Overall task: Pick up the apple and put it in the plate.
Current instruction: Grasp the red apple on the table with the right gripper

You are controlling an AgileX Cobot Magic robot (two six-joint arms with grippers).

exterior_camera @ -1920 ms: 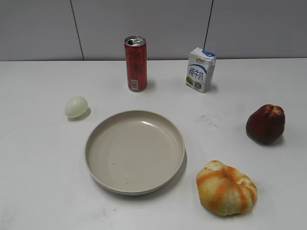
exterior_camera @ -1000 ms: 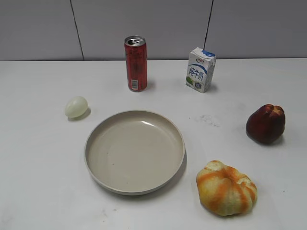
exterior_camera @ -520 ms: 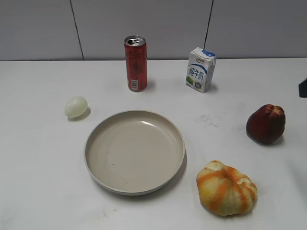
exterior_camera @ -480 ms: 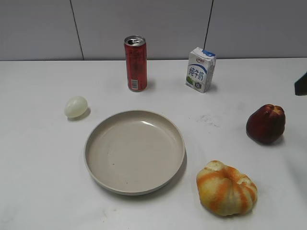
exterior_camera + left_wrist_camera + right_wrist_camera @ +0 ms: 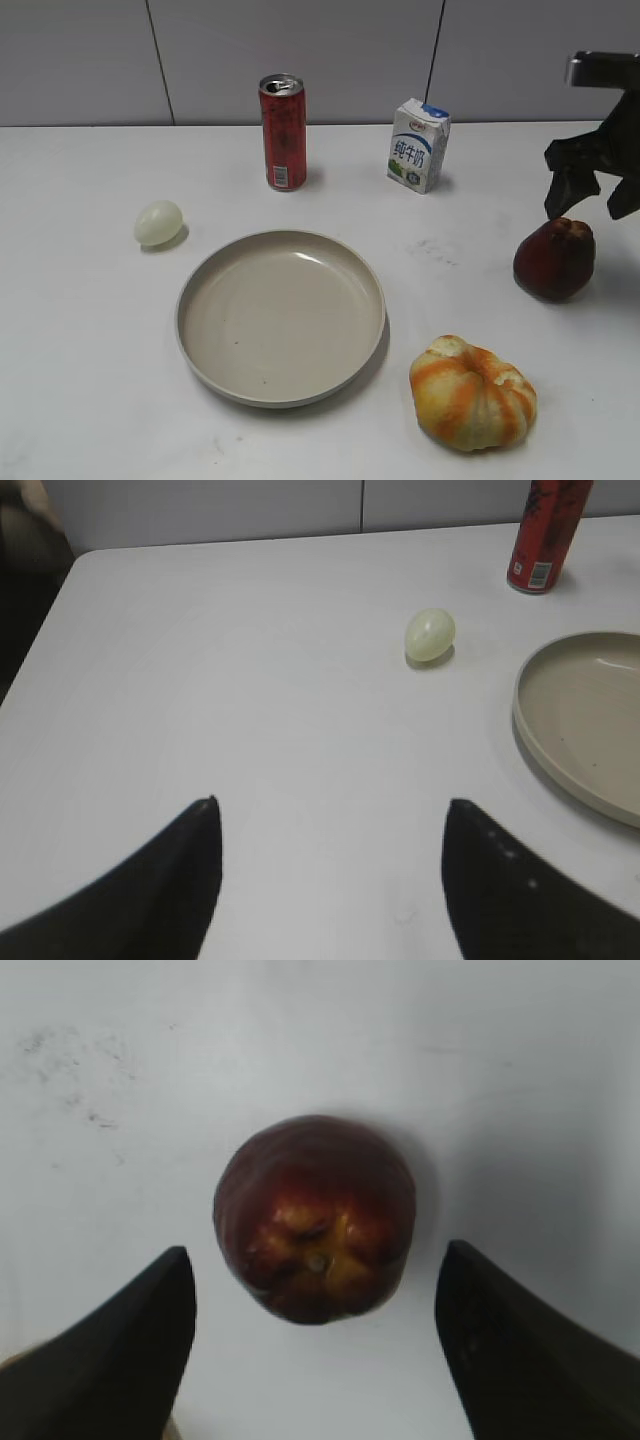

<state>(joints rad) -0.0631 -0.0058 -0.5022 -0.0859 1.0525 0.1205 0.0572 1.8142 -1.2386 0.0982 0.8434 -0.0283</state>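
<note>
The dark red apple [image 5: 554, 260] stands on the white table at the right; from above it shows in the right wrist view [image 5: 314, 1217] with its yellowish lobed top. My right gripper [image 5: 586, 208] hangs open just above the apple, its two fingers [image 5: 315, 1265] spread wider than the fruit and not touching it. The beige-grey plate [image 5: 280, 390] lies empty at the table's middle; its rim shows in the left wrist view [image 5: 530, 720]. My left gripper [image 5: 330, 805] is open and empty over bare table, out of the exterior view.
A lumpy orange-and-yellow pumpkin-like thing [image 5: 471, 392] lies in front of the apple, near the plate's right side. A pale egg-shaped thing [image 5: 158, 222] lies left of the plate. A red can [image 5: 283, 132] and a milk carton [image 5: 418, 146] stand at the back.
My right arm has come in from the right edge and now hangs over the apple. The apple, plate and other things have not moved.
</note>
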